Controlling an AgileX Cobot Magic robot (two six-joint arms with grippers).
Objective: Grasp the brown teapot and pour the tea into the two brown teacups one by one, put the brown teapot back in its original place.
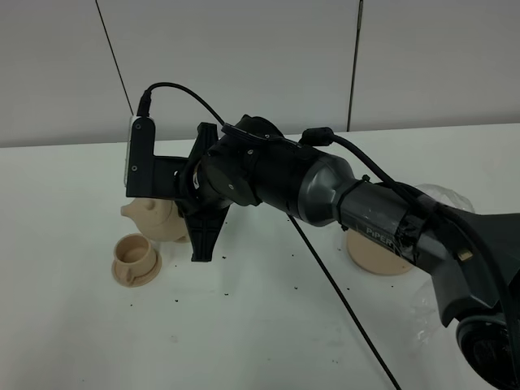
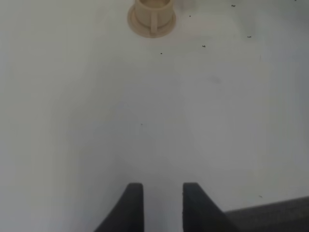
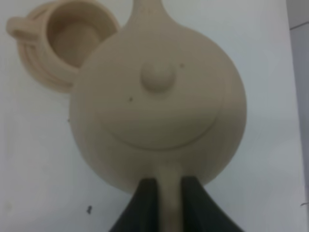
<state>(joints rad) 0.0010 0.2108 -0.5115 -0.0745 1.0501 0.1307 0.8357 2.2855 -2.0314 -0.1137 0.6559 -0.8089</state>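
My right gripper (image 3: 164, 182) is shut on the loop handle of the brown teapot (image 3: 159, 101), whose knobbed lid faces the wrist camera. In the high view the right arm reaches across to the left, and the gripper (image 1: 188, 223) holds the teapot (image 1: 153, 218) just behind a brown teacup (image 1: 134, 258) on its saucer. The spout points left, close to that teacup (image 3: 67, 41), which looks empty. A teacup (image 2: 152, 17) on a saucer also shows far ahead of my left gripper (image 2: 163, 205), which is open with nothing between its fingers. The left arm is out of the high view.
A tan round piece (image 1: 378, 253) sits on the white table, half hidden under the right arm; I cannot tell what it is. Clear plastic (image 1: 443, 199) lies at the right. Black cable (image 1: 341, 292) trails across the table, and small dark specks (image 1: 231, 294) are scattered.
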